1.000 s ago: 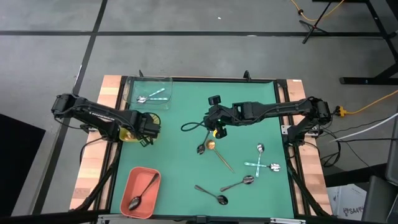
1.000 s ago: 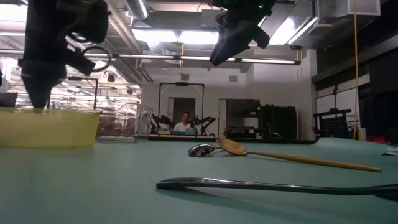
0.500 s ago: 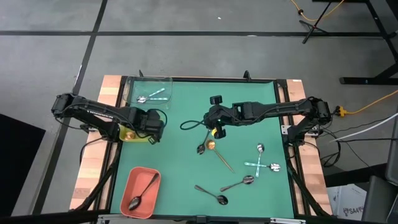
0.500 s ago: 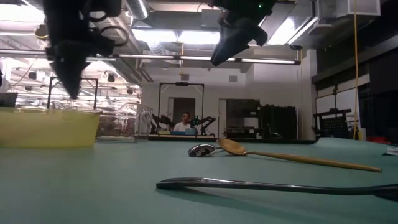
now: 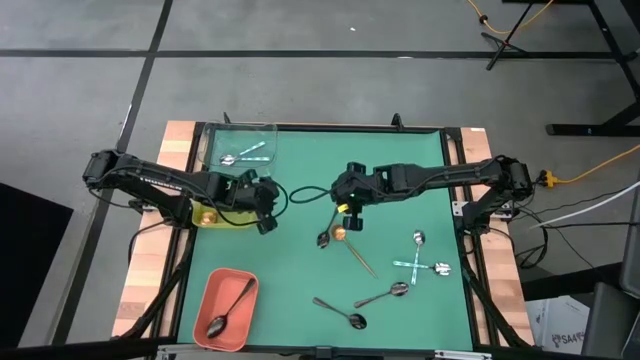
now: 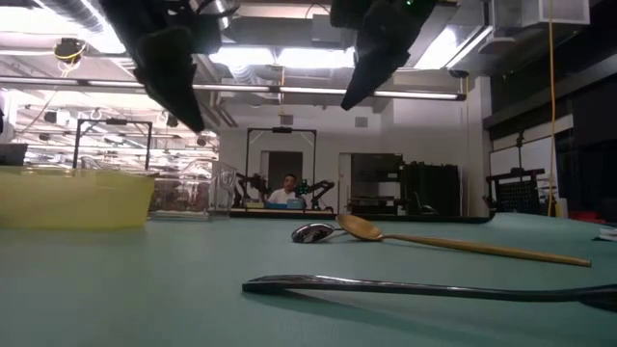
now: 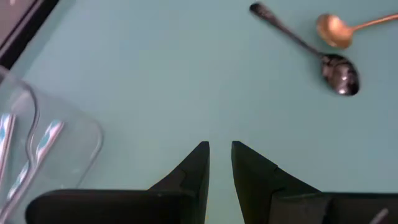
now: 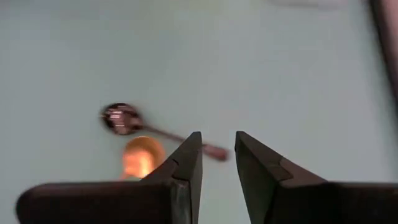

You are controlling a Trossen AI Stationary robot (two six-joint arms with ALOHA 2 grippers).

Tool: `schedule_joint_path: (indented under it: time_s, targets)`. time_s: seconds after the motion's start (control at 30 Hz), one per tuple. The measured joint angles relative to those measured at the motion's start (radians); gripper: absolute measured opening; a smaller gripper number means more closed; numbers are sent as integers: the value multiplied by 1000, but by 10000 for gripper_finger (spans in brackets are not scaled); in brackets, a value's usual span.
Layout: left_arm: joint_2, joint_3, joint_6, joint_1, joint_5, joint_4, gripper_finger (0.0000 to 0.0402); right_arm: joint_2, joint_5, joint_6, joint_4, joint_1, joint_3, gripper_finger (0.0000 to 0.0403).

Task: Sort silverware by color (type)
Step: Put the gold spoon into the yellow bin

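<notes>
Salmon-orange tray sits at the near left of the green surface and holds one dark spoon. Right of that tray, along the near edge, lie two more dark spoons. Farther right, two silver spoons lie crossed, touching each other.

Landmark for the rest: the gold spoon near mid-surface. A dark spoon lies just beside its bowl, bowls almost touching. The right end effector hangs just beyond this pair, above the surface; its fingers stand slightly parted, grasping nothing. The left end effector hangs well to the left of the gold spoon, beside the yellow-green tray, which holds a gold item; its fingers are narrowly parted and empty.

At the far left corner, the clear tray holds silver spoons.
</notes>
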Motion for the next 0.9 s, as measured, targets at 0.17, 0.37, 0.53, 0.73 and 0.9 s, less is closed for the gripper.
schedule_joint_path:
  time_s: [0.17,0.37,0.53,0.73,0.9]
  targets:
    - [0,0,53,0,0,37,62,0,-40,108,-29,43,0,85]
    - [0,0,68,0,-44,42,62,0,-41,240,-39,130,0,85]
    - [0,0,68,0,-66,42,62,0,19,422,-67,216,0,85]
    - [0,0,69,0,-66,42,62,0,151,687,-144,311,0,85]
    - [0,0,69,0,-66,42,62,0,197,854,-150,371,-35,85]
